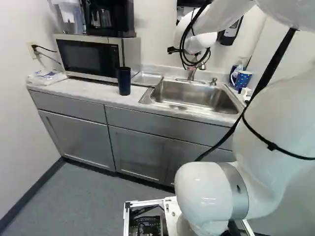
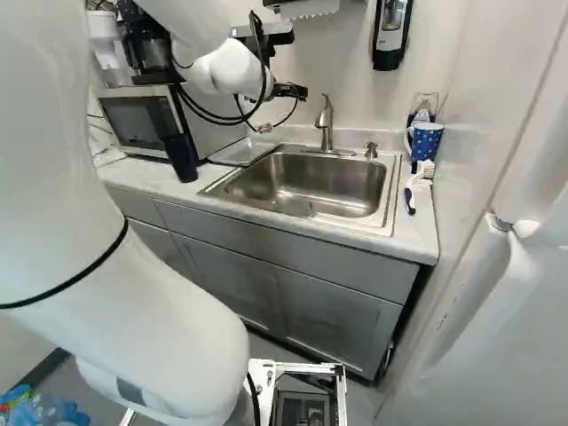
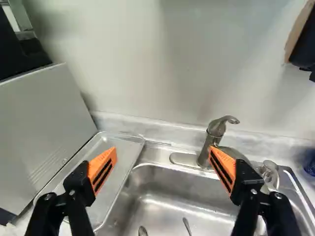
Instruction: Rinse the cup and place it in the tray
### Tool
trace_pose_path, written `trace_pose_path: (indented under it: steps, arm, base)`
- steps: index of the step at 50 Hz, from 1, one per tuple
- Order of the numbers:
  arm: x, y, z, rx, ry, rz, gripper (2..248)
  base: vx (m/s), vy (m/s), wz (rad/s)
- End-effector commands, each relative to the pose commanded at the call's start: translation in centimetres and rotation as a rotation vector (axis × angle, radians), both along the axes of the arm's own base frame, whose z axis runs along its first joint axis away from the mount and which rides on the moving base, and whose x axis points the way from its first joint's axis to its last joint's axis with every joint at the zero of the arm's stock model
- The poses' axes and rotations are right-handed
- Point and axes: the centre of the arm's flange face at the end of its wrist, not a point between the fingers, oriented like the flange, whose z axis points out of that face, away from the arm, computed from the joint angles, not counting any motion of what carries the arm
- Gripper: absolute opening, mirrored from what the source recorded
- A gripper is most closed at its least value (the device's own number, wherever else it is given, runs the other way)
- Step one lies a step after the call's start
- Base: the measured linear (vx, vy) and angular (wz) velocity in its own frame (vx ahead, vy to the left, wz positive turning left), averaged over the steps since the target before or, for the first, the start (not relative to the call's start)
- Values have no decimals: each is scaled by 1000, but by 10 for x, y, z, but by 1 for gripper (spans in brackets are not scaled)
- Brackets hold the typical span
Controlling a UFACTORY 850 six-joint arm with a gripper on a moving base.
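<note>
My gripper (image 2: 282, 110) hangs above the back of the sink (image 2: 382, 191), near the faucet (image 2: 326, 124). In the wrist view the gripper (image 3: 163, 152) stands wide open, nothing between its orange pads. A tall dark blue cup (image 1: 124, 81) stands upright on the counter in front of the microwave, well away from the gripper; the wrist view does not show it. The shallow metal tray (image 3: 109, 169) lies between microwave and sink, seen behind one finger. A blue dotted mug (image 2: 426, 140) stands at the counter's far end, beyond the sink.
The microwave (image 1: 93, 56) holds a coffee maker on top. A blue-handled brush (image 2: 412, 191) lies right of the sink in the right base view. Spoon-like utensils (image 3: 142, 231) show in the sink. A soap dispenser (image 2: 390, 34) hangs on the wall. A bag (image 1: 47, 77) lies at the counter's left end.
</note>
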Motion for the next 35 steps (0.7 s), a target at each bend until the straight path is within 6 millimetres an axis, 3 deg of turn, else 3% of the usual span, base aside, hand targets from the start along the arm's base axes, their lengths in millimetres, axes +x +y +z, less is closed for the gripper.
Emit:
trace_pose_path:
  steps: [35]
  arm:
    - [51, -33, -6, 9, 65, -48, 247]
  base:
    - [0, 0, 0]
